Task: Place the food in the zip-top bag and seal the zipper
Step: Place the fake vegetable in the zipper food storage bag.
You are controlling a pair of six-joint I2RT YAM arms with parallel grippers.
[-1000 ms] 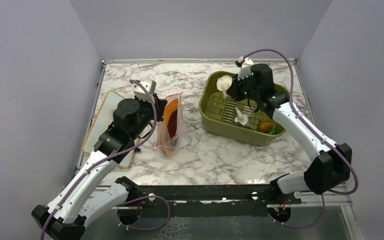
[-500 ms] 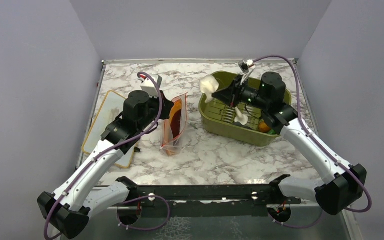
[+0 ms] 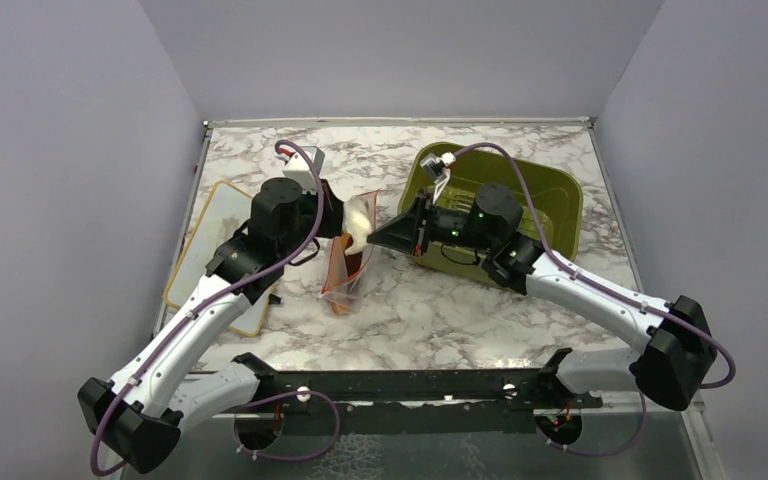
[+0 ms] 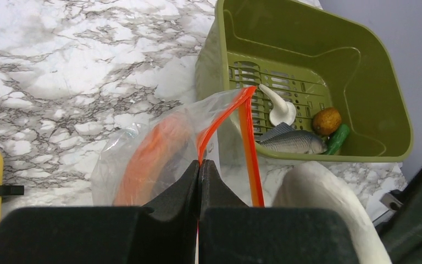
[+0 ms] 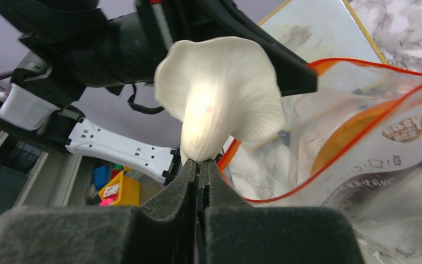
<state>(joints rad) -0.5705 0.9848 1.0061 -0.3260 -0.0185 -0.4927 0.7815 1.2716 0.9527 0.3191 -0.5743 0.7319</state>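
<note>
My left gripper (image 3: 332,216) is shut on one lip of the red-orange zipper (image 4: 247,143) and holds the clear zip-top bag (image 3: 344,270) upright with its mouth open. An orange crescent slice (image 4: 148,157) and a dark red piece (image 3: 353,262) lie inside. My right gripper (image 3: 374,240) is shut on the stem of a white mushroom (image 5: 220,93), held right at the bag's mouth (image 5: 362,118). A second white mushroom (image 4: 277,107), a round orange piece (image 4: 326,121) and a green bit (image 4: 338,139) lie in the olive tub (image 4: 307,33).
A grey toy fish (image 4: 294,142) also lies in the tub (image 3: 550,190), which stands right of the bag. A tan-rimmed white board (image 3: 205,240) lies at the left under my left arm. The marble table ends at walls behind and on both sides.
My right gripper has carried the white mushroom out of the tub and leftward to the bag's mouth. My left gripper has shifted slightly right with the bag and keeps its hold.
</note>
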